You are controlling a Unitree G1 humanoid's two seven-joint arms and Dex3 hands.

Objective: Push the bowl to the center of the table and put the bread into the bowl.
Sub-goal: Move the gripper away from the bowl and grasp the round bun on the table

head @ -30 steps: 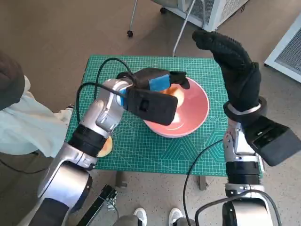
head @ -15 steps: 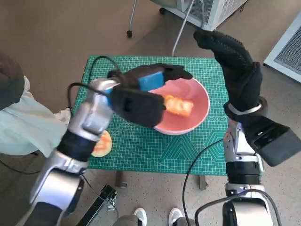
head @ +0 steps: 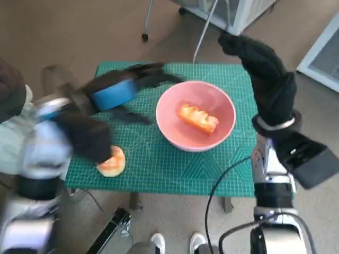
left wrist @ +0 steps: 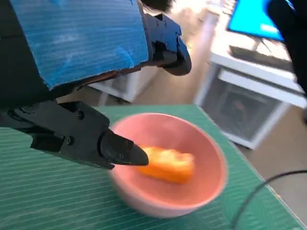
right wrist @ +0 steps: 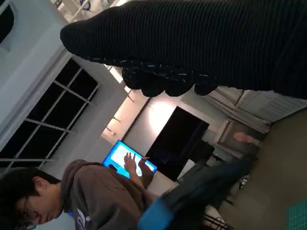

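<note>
A pink bowl (head: 218, 124) sits near the middle of the green mat, a little to the right, and an orange piece of bread (head: 198, 118) lies inside it. The left wrist view shows the same bowl (left wrist: 201, 191) and bread (left wrist: 168, 165) just beyond my left hand's fingertips (left wrist: 120, 151). My left hand (head: 119, 90), blurred by motion, hovers empty over the mat's left part with fingers apart. My right hand (head: 265, 71) in its black glove is raised at the table's right edge, fingers extended, holding nothing.
A round orange bun (head: 112, 162) lies on the green mat (head: 175, 169) near its front left corner. A chair's legs (head: 204, 32) and a white cabinet stand behind the table. A person in a hoodie (right wrist: 91, 201) appears in the right wrist view.
My left hand has let go of the bread into the bowl and swung back to the left, clear of the bowl. The right hand has stayed put.
</note>
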